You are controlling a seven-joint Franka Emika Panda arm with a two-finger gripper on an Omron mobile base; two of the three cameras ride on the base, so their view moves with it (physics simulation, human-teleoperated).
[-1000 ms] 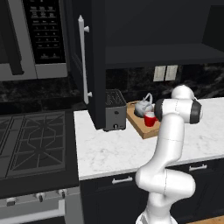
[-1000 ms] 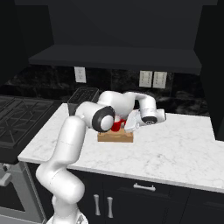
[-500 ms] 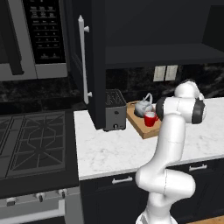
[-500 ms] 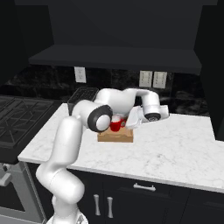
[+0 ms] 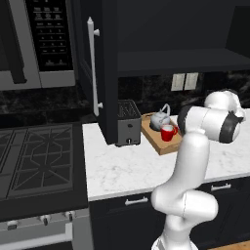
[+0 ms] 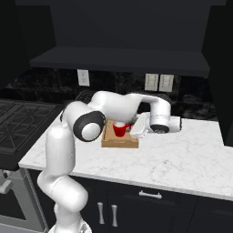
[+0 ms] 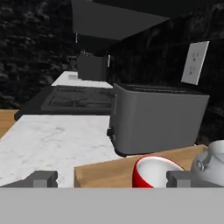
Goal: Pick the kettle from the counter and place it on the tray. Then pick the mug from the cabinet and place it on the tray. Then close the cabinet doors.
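Where the dark kitchen wall runs behind everything, the black cabinet (image 5: 161, 34) takes up the upper part of the left base view, its inner shelf (image 5: 180, 61) bare and dark. One of the cabinet doors (image 5: 100, 73) stands swung out toward the camera, its long silver bar handle (image 5: 91, 68) upright on its edge. At nine o'clock from that door hangs the microwave (image 5: 36, 44), and below it the black stovetop (image 5: 39, 161) with its grates lies level with the surface (image 5: 127, 171), white marble with faint grey veins over dark drawers. Pale wall outlets (image 6: 159, 82) sit on the black backsplash.

On the surface, the boxy toaster (image 5: 129, 123) stands just beside the open door. At three o'clock from it lies the wooden tray (image 5: 158, 141), touching or nearly touching the toaster's side. The kettle (image 5: 159, 118) sits on the tray toward the wall, and the red mug (image 5: 168, 132) sits on the tray as well, at about five o'clock from the kettle and close to it.

The white arm (image 5: 188, 190) bends over the tray. In the hand view the gripper (image 7: 111, 178) hovers low with its jaws spread wide and released, the mug's rim between the two tips, the kettle at three o'clock.
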